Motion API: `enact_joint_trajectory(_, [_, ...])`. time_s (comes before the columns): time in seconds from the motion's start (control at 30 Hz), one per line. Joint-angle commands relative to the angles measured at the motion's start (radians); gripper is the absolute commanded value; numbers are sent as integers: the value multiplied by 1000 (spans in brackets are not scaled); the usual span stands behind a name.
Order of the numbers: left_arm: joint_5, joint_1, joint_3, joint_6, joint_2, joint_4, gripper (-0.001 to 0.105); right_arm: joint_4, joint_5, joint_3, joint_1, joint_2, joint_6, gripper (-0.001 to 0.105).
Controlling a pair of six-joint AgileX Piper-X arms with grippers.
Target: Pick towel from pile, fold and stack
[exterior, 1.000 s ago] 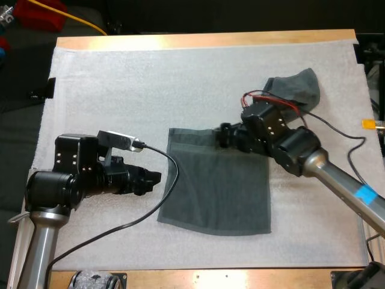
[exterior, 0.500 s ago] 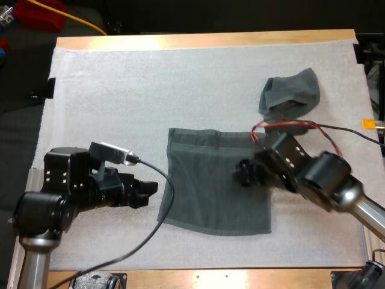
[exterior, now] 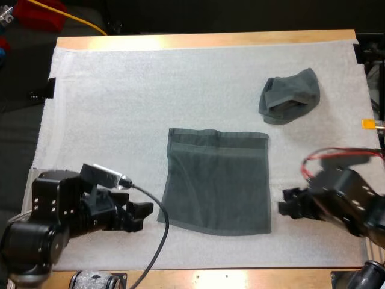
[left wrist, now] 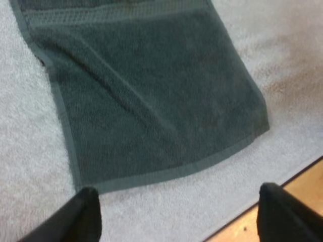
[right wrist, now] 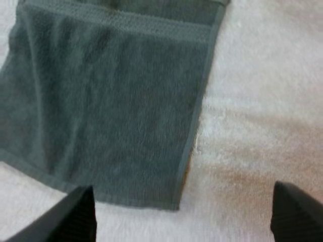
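Towel (exterior: pixel 216 180) lies flat between left hand (exterior: pixel 144 215) and right hand (exterior: pixel 284 201), both spread.

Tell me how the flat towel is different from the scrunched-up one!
The flat towel lies spread out; the scrunched-up towel is bunched into a lump. The flat towel sits mid-mat near the front; the scrunched-up towel sits at the far right. Both are dark grey-green and rest on the white mat.

A dark grey-green towel (exterior: pixel 216 180) lies spread flat at center frame; a crumpled towel (exterior: pixel 290 95), seemingly bunched over itself, sits upper right.
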Motion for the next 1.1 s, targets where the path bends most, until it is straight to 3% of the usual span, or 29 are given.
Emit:
enact_joint_trajectory(0.0, [0,-5,-3,-1,-14,17,63,24,12,-9,2,-25,17,69])
enact_joint_trajectory(0.3, [0,-5,47,-1,-47,58,63,93,-13,-3,2,-115,25,69])
enact_joint_trajectory(0.47, [0,-5,81,-1,-47,58,63,67,-12,91,2,-135,25,69])
enact_joint_trajectory(0.83, [1,-5,81,-1,-47,58,63,-161,-15,373,-1,-144,21,69])
enact_joint_trajectory(1.07, [5,-5,81,-1,-47,58,63,-346,-139,518,-1,-144,29,69])
